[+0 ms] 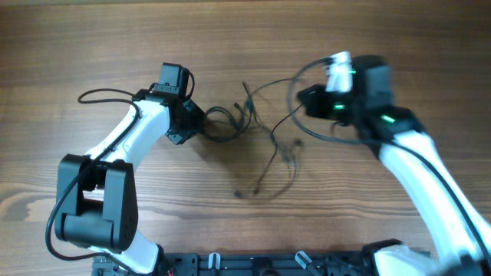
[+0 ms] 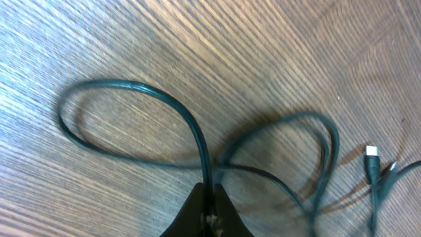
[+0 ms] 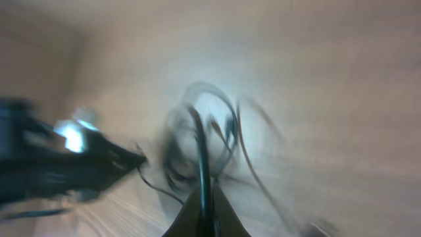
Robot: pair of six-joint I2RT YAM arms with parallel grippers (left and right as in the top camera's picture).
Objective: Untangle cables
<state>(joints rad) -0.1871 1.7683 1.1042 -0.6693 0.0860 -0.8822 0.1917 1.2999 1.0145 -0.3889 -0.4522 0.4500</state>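
Observation:
Thin black cables (image 1: 268,142) lie tangled at the middle of the wooden table, with loops at the left and loose ends trailing toward the front. My left gripper (image 1: 193,123) is at the tangle's left edge, shut on a cable (image 2: 197,131) that loops out ahead of the fingers (image 2: 210,210). A silvery plug (image 2: 372,153) lies at the right of the left wrist view. My right gripper (image 1: 307,103) is raised at the tangle's right side, shut on a cable (image 3: 199,145) that runs down to the heap. The right wrist view is blurred; its fingers (image 3: 207,214) pinch the cord.
The wooden table (image 1: 92,46) spreads all around. The left arm's own thick cable (image 1: 103,96) loops at the far left. The left arm shows as a dark blur (image 3: 59,164) in the right wrist view. The arm bases stand at the front edge.

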